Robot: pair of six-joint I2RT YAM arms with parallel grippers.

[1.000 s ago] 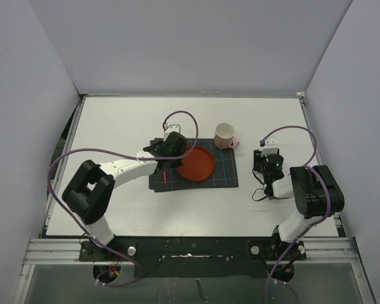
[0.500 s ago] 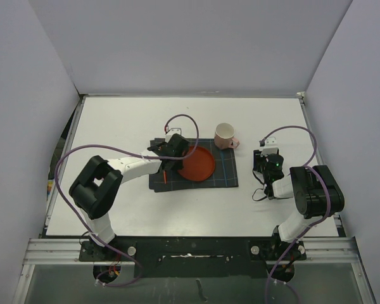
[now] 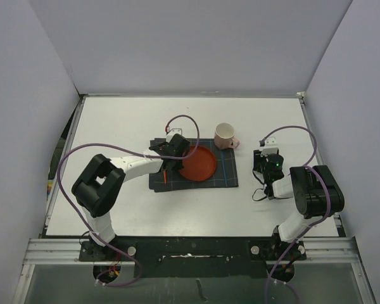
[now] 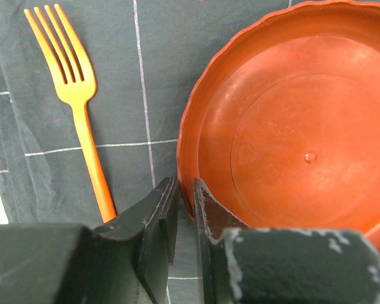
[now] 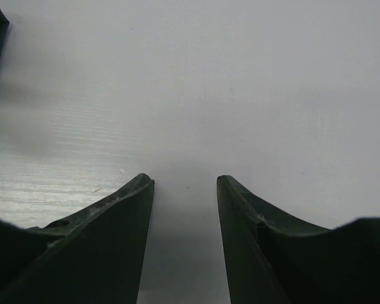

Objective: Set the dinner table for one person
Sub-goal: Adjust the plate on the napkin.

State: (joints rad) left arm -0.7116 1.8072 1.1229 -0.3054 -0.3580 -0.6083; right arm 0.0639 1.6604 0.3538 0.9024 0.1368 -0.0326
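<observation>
Up close, left gripper (image 4: 183,183): the two dark fingers stand almost together with only a thin slit between them. One tip sits outside the scalloped rim of the orange-red plate (image 4: 304,126), the other just inside it. Whether they actually bite the rim I cannot tell from where they stand.

Plate is round, shallow and upright, with nothing on it. It lies on a dark cloth mat (image 4: 158,76) crossed by pale grid lines.

An orange fork (image 4: 82,120) lies flat on the same mat, left of the plate, tines pointing away from the arm. A strip of mat shows between fork and plate, so they are not touching.

Seen from above, a pale cup (image 3: 224,133) stands upright at the mat's far edge, toward the right corner, handle turned right. Its base is on the cloth.

Right gripper (image 5: 185,180): fingers part open, nothing between them, low over bare white surface well to the right of the mat — one dark corner of the cloth just shows at the left of its wrist view.

Under it all is the dinner table (image 3: 114,126), a big white rectangle, with the mat roughly at its middle and both arm bases at the near edge.
</observation>
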